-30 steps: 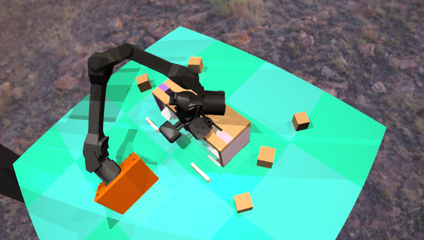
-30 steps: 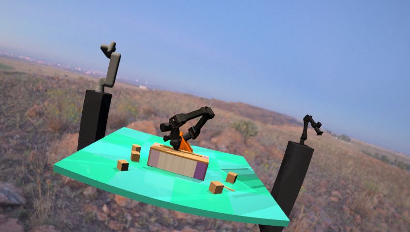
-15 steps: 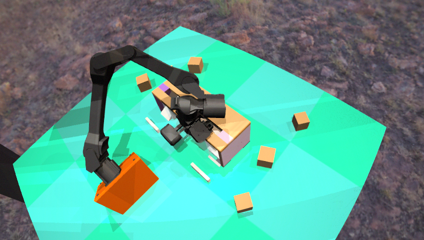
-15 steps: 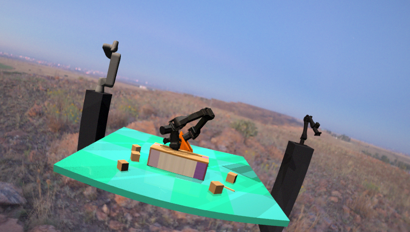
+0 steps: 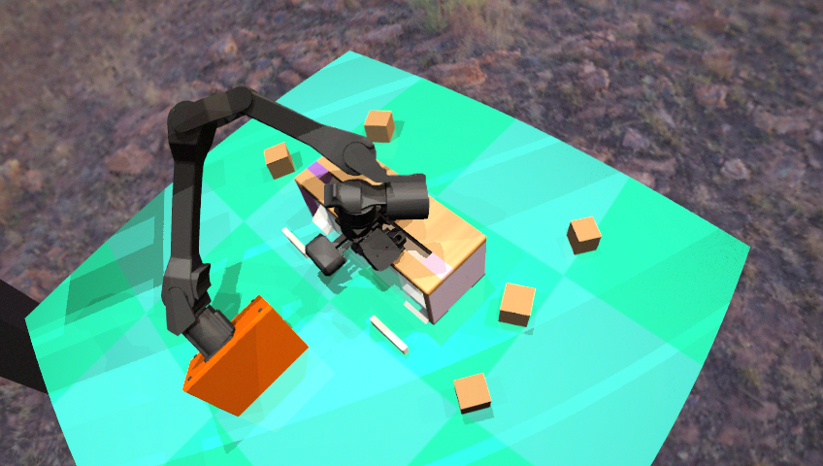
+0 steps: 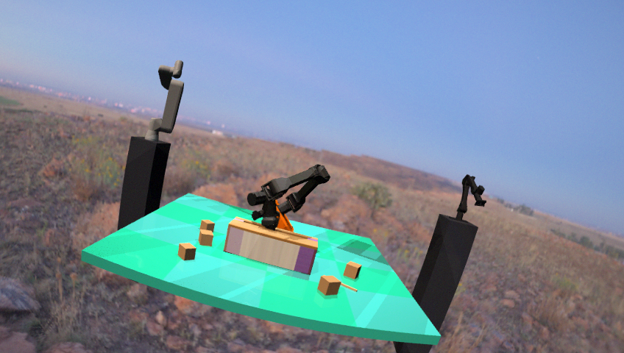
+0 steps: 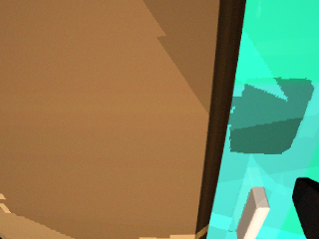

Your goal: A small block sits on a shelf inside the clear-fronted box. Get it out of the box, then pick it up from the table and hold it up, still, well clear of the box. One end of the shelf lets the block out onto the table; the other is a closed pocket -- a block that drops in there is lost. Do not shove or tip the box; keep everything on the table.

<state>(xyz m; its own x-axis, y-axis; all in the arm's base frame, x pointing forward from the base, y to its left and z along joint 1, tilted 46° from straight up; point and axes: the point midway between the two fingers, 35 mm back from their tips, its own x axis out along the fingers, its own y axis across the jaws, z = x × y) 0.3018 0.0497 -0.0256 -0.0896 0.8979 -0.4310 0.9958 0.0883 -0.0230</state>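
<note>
The box (image 5: 459, 233) (image 6: 267, 252) (image 7: 110, 124) stands upright on the table, with a wooden top, a slot along it, a purple patch at one end and a pale pink one at the other. My gripper (image 5: 350, 252) (image 6: 268, 223) is open and empty, low over the box top and its front edge. In the wrist view the wooden top fills the left and one dark fingertip shows at the lower right. I cannot make out the small block on the shelf; the arm and gripper cover much of the front.
Wooden cubes (image 5: 378, 125) (image 5: 279, 159) (image 5: 583, 235) (image 5: 516, 304) (image 5: 472, 392) stand around the box. Pale bars (image 5: 388, 334) (image 5: 294, 241) (image 7: 254, 214) lie in front of it. The orange mount (image 5: 247, 357) (image 6: 283, 217) carries my arm. Two other arms stand on dark pedestals (image 6: 144, 174) (image 6: 450, 262) beyond the table.
</note>
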